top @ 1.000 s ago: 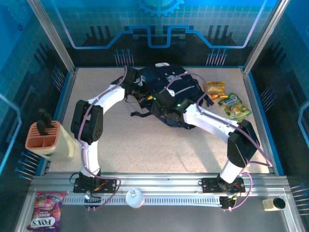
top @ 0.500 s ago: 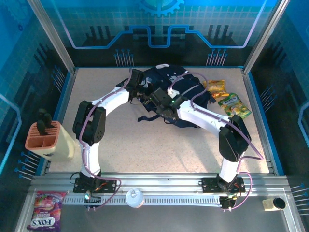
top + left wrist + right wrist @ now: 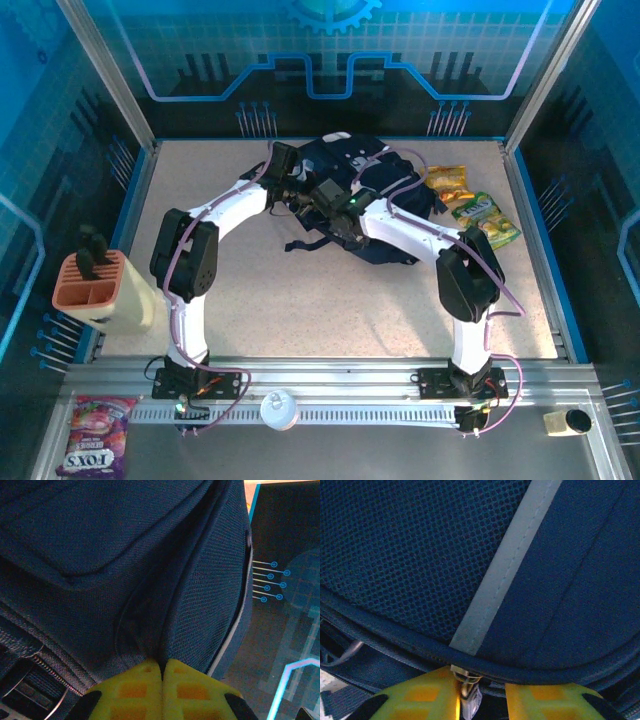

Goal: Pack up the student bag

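Sitting at 12 o'clock on the table [image 3: 300,290], the bag [image 3: 350,155] has its zip pull [image 3: 469,700] hanging between the spread fingers [image 3: 420,700] of the right gripper [image 3: 481,682], under an edge [image 3: 545,666] running 9 to 3 o'clock. The left gripper [image 3: 162,665] is pressed together, pinching a bag fold [image 3: 150,645]. Arms [image 3: 410,235] hide where the bag opens.

Top overhead, distant; both wrist views tight on bag [image 3: 340,155].

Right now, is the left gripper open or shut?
Shut: the left gripper has its yellow fingers pressed together, pinching a fold of the student bag.
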`<state>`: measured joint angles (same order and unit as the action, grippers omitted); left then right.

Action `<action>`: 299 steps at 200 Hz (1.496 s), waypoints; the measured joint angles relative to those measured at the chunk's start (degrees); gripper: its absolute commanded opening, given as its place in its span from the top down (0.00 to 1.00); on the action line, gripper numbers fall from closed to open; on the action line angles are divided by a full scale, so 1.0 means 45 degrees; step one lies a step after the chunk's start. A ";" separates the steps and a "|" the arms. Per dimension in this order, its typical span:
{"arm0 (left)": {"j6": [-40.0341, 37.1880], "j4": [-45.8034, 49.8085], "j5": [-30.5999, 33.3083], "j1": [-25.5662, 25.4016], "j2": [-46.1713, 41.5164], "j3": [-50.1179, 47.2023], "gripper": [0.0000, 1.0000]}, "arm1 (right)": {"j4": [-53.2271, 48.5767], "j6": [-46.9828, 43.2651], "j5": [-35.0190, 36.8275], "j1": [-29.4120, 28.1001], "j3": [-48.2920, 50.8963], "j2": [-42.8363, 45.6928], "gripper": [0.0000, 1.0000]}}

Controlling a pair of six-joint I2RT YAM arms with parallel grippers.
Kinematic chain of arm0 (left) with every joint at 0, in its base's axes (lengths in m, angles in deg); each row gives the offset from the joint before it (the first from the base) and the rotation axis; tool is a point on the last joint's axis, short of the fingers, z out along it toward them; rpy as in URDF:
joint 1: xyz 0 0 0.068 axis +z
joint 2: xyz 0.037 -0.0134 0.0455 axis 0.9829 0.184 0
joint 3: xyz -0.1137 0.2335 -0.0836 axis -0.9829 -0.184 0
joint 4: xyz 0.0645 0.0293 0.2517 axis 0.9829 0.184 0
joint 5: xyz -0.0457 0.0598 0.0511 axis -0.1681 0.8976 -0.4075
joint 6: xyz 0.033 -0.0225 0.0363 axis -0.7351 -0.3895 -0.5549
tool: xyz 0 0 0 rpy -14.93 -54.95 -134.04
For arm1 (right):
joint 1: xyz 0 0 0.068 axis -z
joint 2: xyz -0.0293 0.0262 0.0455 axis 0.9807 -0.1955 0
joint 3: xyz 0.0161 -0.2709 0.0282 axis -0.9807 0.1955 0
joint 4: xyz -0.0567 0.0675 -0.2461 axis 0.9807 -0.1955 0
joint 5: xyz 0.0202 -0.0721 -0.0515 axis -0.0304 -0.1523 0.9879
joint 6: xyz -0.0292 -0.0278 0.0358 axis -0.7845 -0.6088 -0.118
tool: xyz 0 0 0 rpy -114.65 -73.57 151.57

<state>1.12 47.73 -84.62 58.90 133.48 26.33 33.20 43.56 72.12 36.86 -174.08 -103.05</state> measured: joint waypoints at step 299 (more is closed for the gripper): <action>-0.0816 0.0452 0.1545 0.3803 -0.6756 -0.6042 0.41 | 0.4901 -1.1302 -0.5843 -0.0219 -0.0457 -0.0583 1.00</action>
<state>-2.55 49.77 -77.66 76.02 103.08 -0.86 55.25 -7.30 45.82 35.87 -176.14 -105.67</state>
